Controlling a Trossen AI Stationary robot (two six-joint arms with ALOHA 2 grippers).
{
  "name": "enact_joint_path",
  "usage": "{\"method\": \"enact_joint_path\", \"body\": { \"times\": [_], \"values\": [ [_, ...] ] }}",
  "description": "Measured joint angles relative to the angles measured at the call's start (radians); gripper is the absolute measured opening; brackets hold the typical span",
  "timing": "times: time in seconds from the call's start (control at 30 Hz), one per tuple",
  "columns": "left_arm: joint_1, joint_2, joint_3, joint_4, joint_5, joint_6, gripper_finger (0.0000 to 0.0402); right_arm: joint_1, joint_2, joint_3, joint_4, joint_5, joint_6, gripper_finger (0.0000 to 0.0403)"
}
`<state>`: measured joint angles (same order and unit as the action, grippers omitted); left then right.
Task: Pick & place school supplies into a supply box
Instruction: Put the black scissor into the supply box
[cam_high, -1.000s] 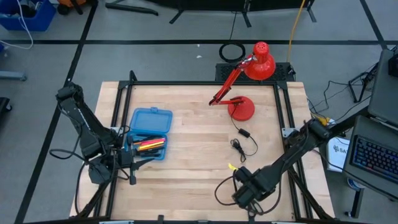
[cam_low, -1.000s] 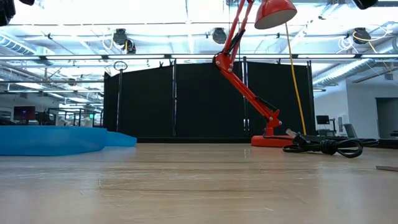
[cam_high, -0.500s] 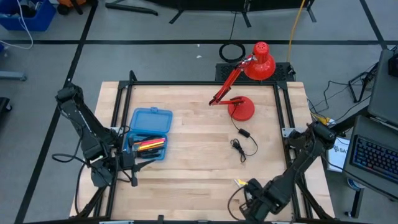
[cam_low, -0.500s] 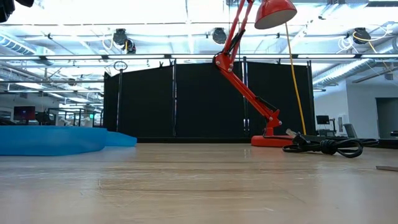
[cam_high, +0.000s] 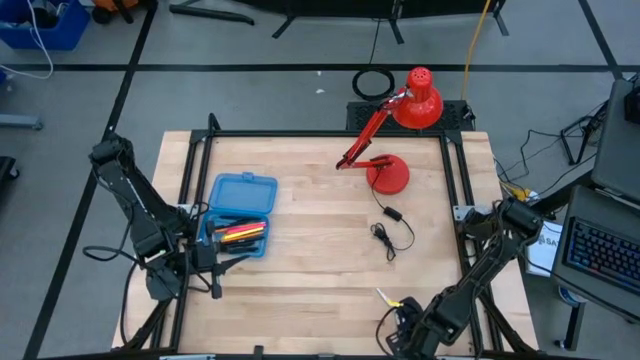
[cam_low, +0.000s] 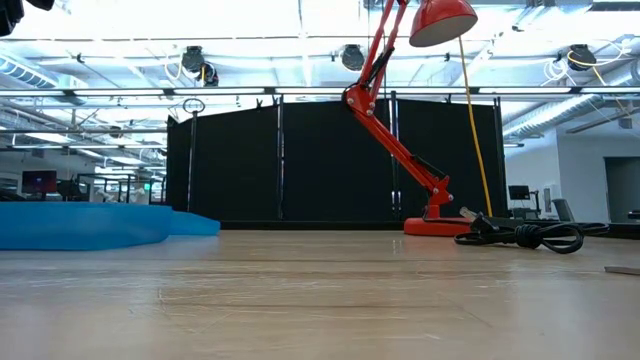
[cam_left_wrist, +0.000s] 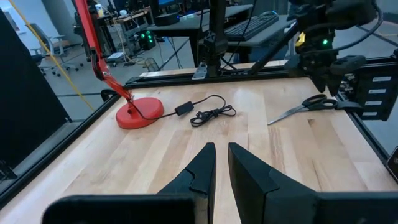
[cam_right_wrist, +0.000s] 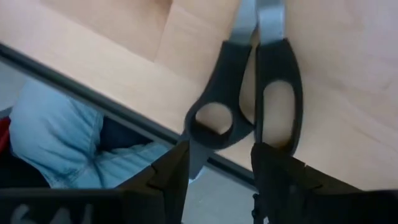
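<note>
The scissors (cam_right_wrist: 273, 68) have grey blades and dark handles. They lie flat on the wood by the table's near edge (cam_high: 383, 297), also in the left wrist view (cam_left_wrist: 308, 107). My right gripper (cam_right_wrist: 219, 171) is open right above their handle end (cam_high: 400, 322). The blue supply box (cam_high: 240, 215) lies open at the table's left with its lid toward the far edge. Pens and markers (cam_high: 240, 233) in black, orange, pink and yellow lie in its tray. My left gripper (cam_left_wrist: 222, 168) is shut and empty, beside the box's near end (cam_high: 215, 265). My right gripper comes at the scissors' handle loops (cam_right_wrist: 214, 121) from above, its open fingers (cam_right_wrist: 177, 165) standing over the loops' free ends. The fingers hide that spot, so I cannot tell whether they touch. The scissors lie flat with the handles at the table's near edge.
A red desk lamp (cam_high: 388, 175) stands at the far right, its black cable (cam_high: 390, 235) coiled mid-table. Bare wood lies between the box and the scissors. Black frame rails (cam_high: 465, 200) border the table. A person's blue-clad leg (cam_right_wrist: 56, 137) shows beyond the near edge.
My right gripper has moved toward the table's near edge, most of the way in the first half second. The scissors have stayed where they were, close to that edge.
</note>
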<state>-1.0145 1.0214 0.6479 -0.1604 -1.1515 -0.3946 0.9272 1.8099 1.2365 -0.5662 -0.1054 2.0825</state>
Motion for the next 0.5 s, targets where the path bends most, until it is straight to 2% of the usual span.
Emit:
{"method": "enact_joint_path", "body": {
  "times": [0.5],
  "values": [
    [0.0, 0.0, 0.0, 0.0, 0.0, 0.0, 0.0049, 0.0, 0.0, -0.028, -0.034, -0.051, 0.002, 0.0134]
  ]
}}
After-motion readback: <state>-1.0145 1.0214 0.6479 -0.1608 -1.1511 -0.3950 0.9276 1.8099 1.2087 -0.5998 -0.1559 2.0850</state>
